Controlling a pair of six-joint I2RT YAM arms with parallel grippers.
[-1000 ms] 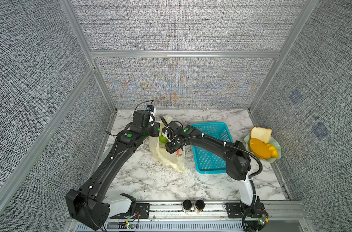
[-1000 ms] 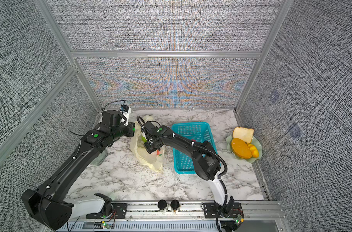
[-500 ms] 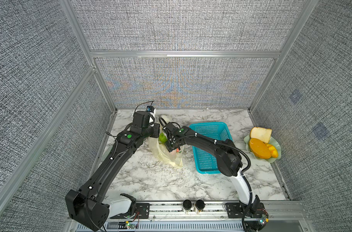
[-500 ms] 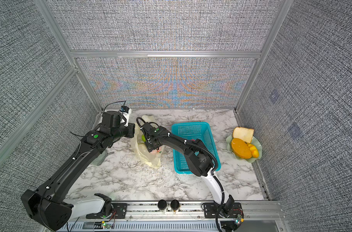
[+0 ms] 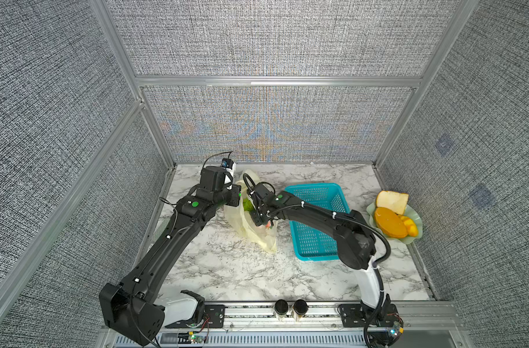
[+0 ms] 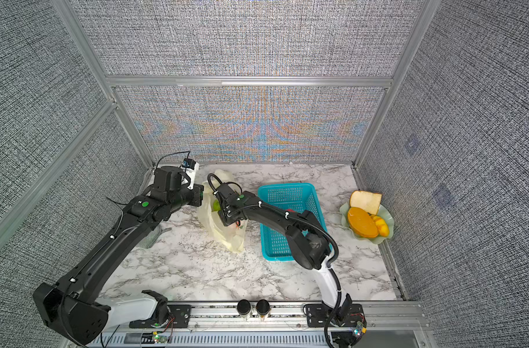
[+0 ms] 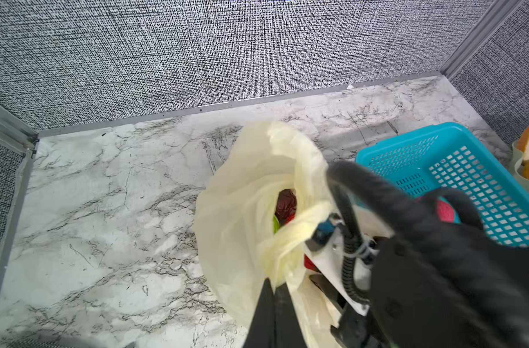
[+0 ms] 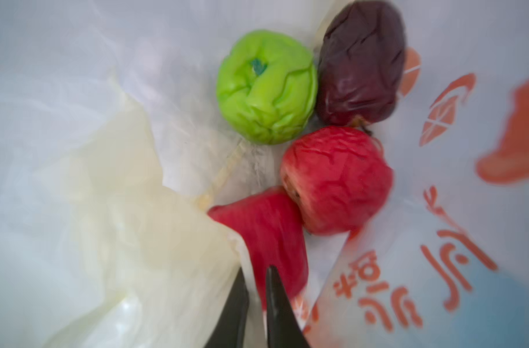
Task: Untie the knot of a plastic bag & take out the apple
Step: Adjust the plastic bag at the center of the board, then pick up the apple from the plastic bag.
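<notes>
My left gripper [image 7: 275,286] is closed tight on a twisted handle strip [image 7: 290,235] of the plastic bag [image 7: 242,195]. The strip is bunched like a soft rope and goes right between my two black fingers. The bag is thin, crinkly and half transparent, of pale yellow colour. It lies on the marble-pattern table [image 5: 227,271] between my two arms, just beside the turquoise basket [image 5: 314,192] with its grid of small holes. The mouth of the bag stands open.

My right gripper [image 8: 255,271] is inside the bag. Its pointed fingers are very near to each other, with only a thin slit between them. A smooth red wedge [image 8: 266,229] shows at the slit, but the picture is blurred there and I cannot tell if I pinch it. Deeper in the bag lie three wrinkled fruits, touching one another: a round green fruit [image 8: 266,87] with a dimple, a round red fruit [image 8: 338,180] and a longer dark purple fruit [image 8: 362,60]. Which one is the apple I cannot say surely. The bag wall carries orange prints [image 8: 447,108] and letters.
</notes>
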